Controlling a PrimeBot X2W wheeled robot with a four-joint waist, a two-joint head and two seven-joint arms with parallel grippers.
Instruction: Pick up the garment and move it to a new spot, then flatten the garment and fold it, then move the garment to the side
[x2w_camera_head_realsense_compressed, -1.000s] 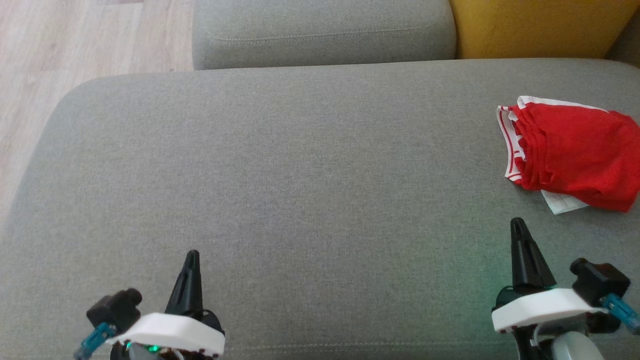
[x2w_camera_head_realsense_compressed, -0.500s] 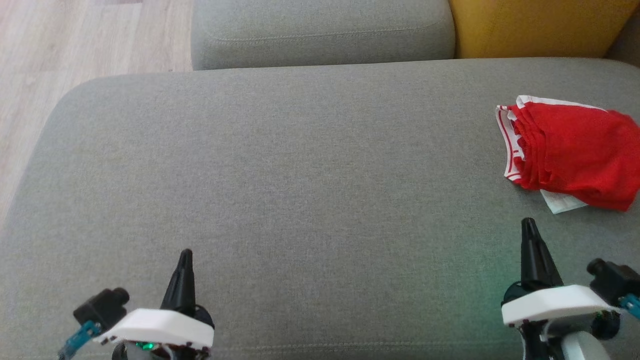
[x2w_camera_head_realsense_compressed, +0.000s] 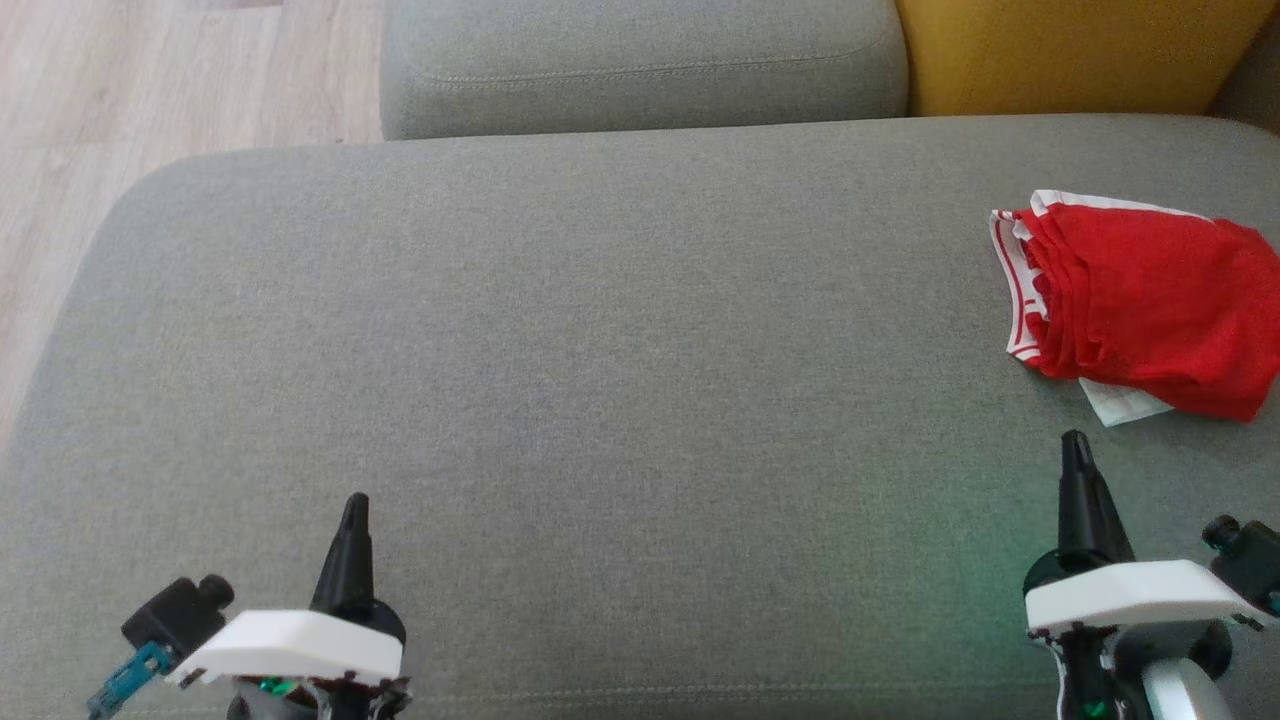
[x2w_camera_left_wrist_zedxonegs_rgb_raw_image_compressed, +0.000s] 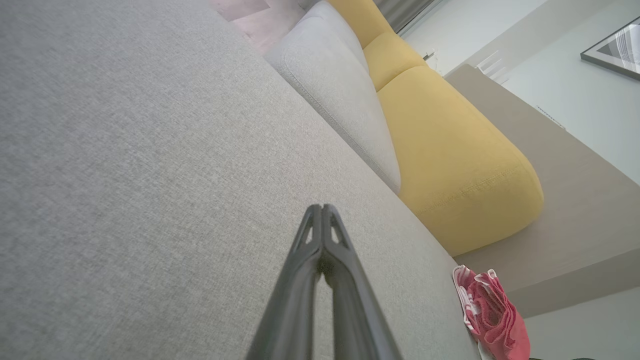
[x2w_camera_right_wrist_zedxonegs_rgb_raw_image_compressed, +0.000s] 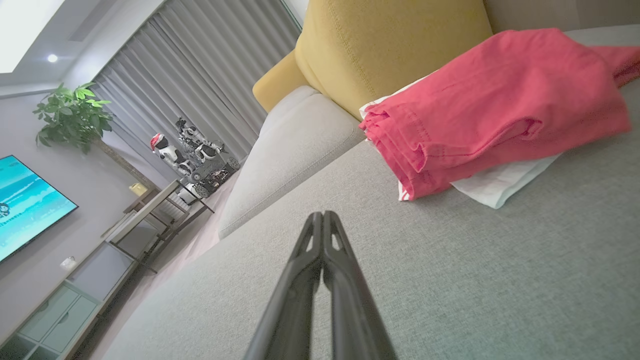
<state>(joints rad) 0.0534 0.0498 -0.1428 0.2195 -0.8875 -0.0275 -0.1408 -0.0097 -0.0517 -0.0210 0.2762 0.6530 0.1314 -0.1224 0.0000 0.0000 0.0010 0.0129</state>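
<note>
On the grey cushion (x2w_camera_head_realsense_compressed: 600, 350), folded red garment (x2w_camera_head_realsense_compressed: 1150, 300) far right; left pincer (x2w_camera_head_realsense_compressed: 354, 505), right pincer (x2w_camera_head_realsense_compressed: 1075, 445) closed, empty.

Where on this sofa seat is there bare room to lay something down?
Bare: the grey seat, its whole middle and left, between the grey back cushion behind, the left gripper and right gripper in front, and the floor to the left. Crowded: only the right edge, where the red garment lies near the yellow cushion.

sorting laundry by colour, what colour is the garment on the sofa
The garment is red with a white red-striped edge; the head view shows it best.
</note>
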